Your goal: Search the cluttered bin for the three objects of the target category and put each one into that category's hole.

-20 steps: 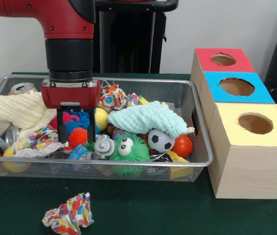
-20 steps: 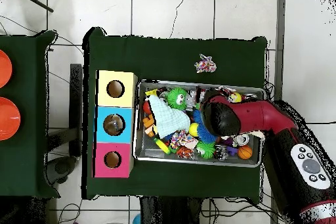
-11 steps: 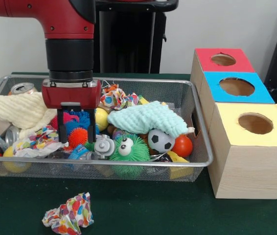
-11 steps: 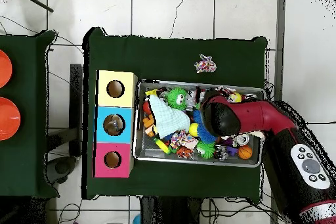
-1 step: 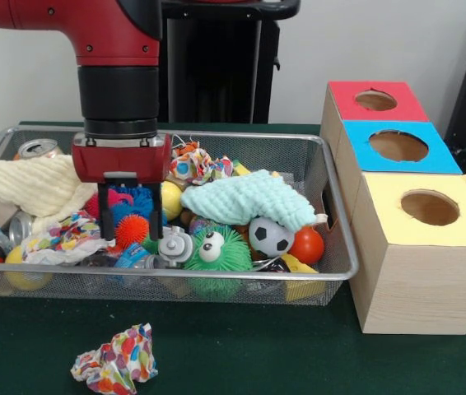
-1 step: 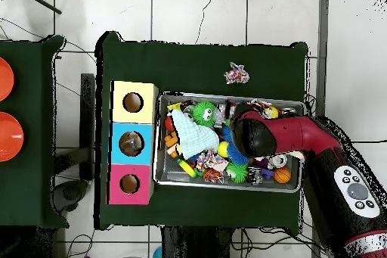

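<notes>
Two black fingers (image 5: 104, 216) of the gripper (image 5: 129, 220) hang parted and empty, straddling an orange spiky ball (image 5: 131, 230) in the wire bin (image 5: 340, 247). At its 3 o'clock lie a mint cloth (image 5: 248, 197) and soccer ball (image 5: 269, 237); farther along, the holed boxes (image 5: 398, 189).

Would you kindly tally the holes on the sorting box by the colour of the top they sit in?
Red top: 1 hole
Blue top: 1 hole
Yellow top: 1 hole
Total: 3 holes, one in each coloured top of the sorting box.
</notes>
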